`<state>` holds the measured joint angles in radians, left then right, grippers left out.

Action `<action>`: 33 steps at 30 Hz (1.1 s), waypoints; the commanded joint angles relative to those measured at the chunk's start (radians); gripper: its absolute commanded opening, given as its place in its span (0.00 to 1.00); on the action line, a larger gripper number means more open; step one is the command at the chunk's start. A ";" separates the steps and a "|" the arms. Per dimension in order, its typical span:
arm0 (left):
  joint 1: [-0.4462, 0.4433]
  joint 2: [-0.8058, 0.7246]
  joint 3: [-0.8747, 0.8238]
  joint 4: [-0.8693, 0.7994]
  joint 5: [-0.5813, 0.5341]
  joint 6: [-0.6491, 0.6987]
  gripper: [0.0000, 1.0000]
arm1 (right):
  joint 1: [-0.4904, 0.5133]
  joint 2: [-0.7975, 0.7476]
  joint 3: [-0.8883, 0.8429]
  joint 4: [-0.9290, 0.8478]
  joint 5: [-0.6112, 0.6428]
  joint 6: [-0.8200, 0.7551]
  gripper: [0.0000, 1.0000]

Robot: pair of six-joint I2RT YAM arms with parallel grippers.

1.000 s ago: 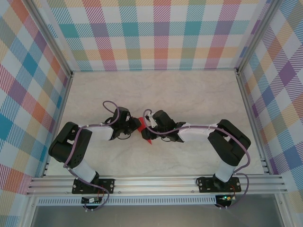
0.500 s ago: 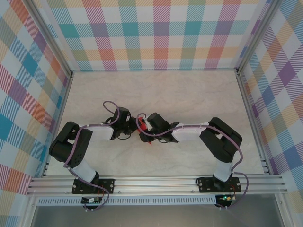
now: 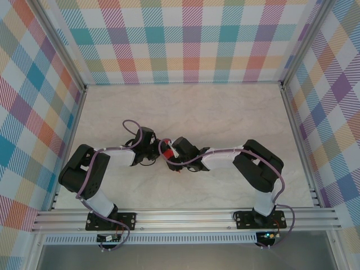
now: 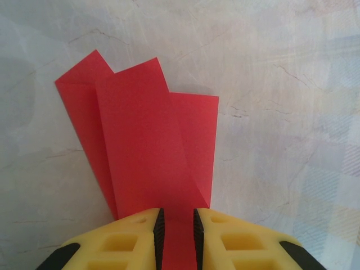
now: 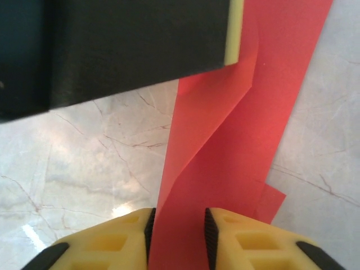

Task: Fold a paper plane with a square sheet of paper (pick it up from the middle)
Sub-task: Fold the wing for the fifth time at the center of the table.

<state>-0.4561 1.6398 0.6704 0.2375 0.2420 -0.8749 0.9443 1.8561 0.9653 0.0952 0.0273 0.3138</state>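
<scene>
At table centre, top view: left gripper and right gripper meet nose to nose, red paper between them, bare table all round. Left wrist: fingers stand part open about the folded paper's narrow end, flap edges fanned free. Right wrist: fingers close on the opposite end.

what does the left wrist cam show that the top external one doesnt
Left wrist: a close look at the red paper, folded into overlapping flaps that fan away from the left gripper. Its narrow end runs into the gap between the yellow fingers.
Top external: the left arm and right arm pointing toward each other at mid-table, the right gripper close to the left one, the plaid walls, and the metal rail at the near edge.
Both: the red paper, the left gripper and the marbled table.
</scene>
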 commanded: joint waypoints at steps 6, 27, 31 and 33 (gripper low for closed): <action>-0.006 -0.004 0.020 -0.029 -0.019 0.001 0.23 | 0.004 -0.005 -0.007 0.032 -0.015 0.006 0.15; -0.007 -0.108 -0.019 0.013 0.011 0.077 0.29 | -0.196 0.008 -0.145 0.354 -0.467 0.275 0.00; -0.009 -0.083 -0.026 0.065 0.060 0.083 0.29 | -0.209 0.024 -0.137 0.348 -0.495 0.294 0.00; -0.010 -0.074 -0.032 0.094 0.081 0.084 0.29 | -0.214 0.034 -0.132 0.344 -0.511 0.301 0.00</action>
<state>-0.4568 1.5494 0.6556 0.2630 0.2741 -0.8139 0.7361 1.8610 0.8295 0.4072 -0.4206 0.5831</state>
